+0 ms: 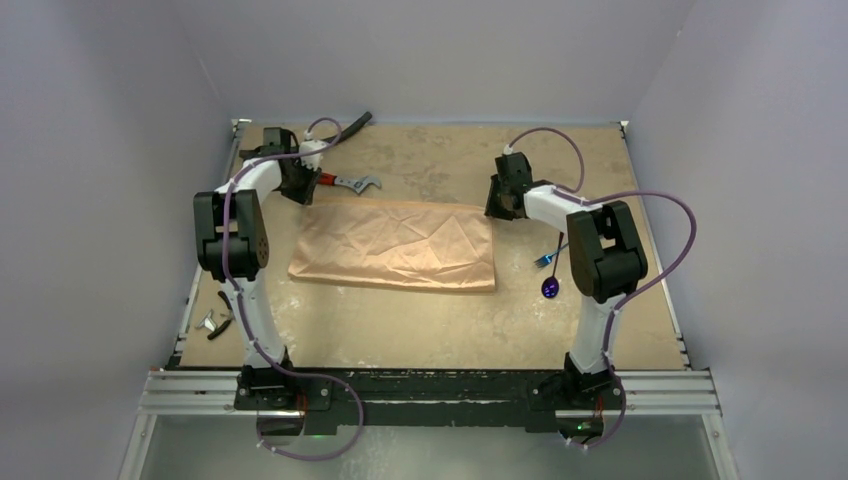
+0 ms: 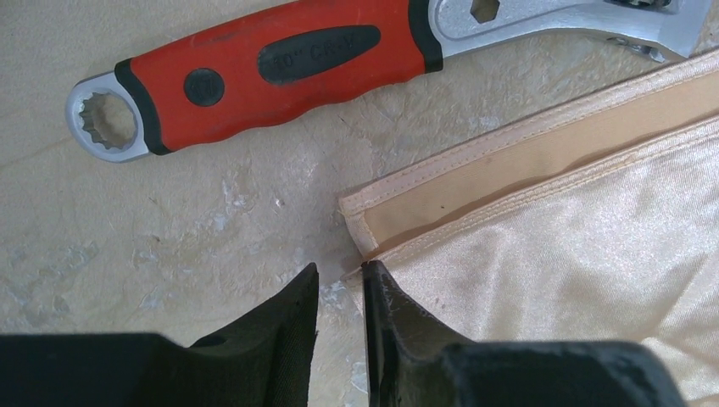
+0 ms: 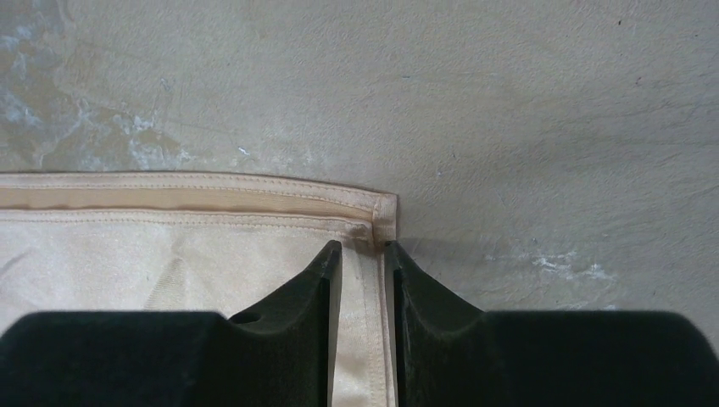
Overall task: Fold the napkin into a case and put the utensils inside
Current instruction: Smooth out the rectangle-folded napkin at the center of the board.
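Note:
The peach-orange napkin (image 1: 395, 248) lies flat in the middle of the table, folded into a wide rectangle. My left gripper (image 1: 297, 186) is down at its far left corner (image 2: 366, 227). Its jaws stand a narrow gap apart, one fingertip (image 2: 379, 288) on the cloth's edge, with bare table between them. My right gripper (image 1: 503, 205) is at the far right corner, jaws narrowly apart and straddling the side hem (image 3: 363, 305), which lies flat between them. The blue fork (image 1: 549, 258) and purple spoon (image 1: 551, 288) lie right of the napkin.
A red-handled wrench (image 1: 345, 182) lies just beyond the napkin's far left corner, close to my left gripper (image 2: 341, 270). A black hose (image 1: 348, 127) curves at the back edge. Small metal and black bits (image 1: 216, 321) sit near the left edge.

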Available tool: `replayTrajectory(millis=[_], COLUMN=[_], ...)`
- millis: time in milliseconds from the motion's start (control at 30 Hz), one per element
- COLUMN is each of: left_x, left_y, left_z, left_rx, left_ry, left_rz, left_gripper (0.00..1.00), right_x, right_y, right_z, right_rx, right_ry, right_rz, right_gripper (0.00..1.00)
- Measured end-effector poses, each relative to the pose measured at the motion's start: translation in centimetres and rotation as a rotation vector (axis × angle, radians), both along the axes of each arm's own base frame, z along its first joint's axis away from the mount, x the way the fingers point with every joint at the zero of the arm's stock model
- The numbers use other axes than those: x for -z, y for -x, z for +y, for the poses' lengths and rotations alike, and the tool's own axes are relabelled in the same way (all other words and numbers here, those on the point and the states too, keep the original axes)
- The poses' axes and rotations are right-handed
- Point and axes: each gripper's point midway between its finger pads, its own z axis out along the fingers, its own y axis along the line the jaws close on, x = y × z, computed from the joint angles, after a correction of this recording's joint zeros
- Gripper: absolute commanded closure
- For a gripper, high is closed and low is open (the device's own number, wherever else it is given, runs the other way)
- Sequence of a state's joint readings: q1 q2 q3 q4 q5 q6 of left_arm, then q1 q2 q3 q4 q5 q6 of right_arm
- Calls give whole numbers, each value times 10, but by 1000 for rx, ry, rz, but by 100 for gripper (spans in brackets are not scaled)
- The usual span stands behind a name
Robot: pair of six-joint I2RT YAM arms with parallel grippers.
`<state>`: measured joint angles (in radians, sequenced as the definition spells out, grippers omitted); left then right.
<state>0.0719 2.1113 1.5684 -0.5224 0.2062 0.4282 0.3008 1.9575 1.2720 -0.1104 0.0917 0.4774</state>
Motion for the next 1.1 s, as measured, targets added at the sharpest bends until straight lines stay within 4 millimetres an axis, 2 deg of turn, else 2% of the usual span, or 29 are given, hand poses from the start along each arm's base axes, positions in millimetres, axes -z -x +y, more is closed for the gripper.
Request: replayTrajectory(millis=[100, 433, 500, 600, 633, 933, 1100], left_x=[0, 2, 3, 3, 4, 4, 3], left_y=[-1, -3, -3, -3, -3, -3, -3], left_z=[0, -1, -2, -2, -3, -5, -8], left_rx=[0, 3, 4, 6, 7, 11, 6], left_ry=[0, 7, 9, 11, 13, 24, 45], left_rz=[-5, -19, -19, -19, -18, -21, -19], left_gripper=[83, 88, 90, 96, 99, 100, 100], right_x=[-2, -1, 1, 2, 2, 1, -9], right_y=[-2, -3, -3, -3, -4, -4, -6], right_z=[0, 1, 1, 2, 2, 2, -2], right_rx=[-1, -2, -2, -5, -6, -5, 7], right_ry=[-1, -2, -1, -3, -2, -3, 10], right_rz=[-6, -5, -2, -4, -4, -6, -31], right_gripper=[74, 79, 83, 98, 100, 100, 100])
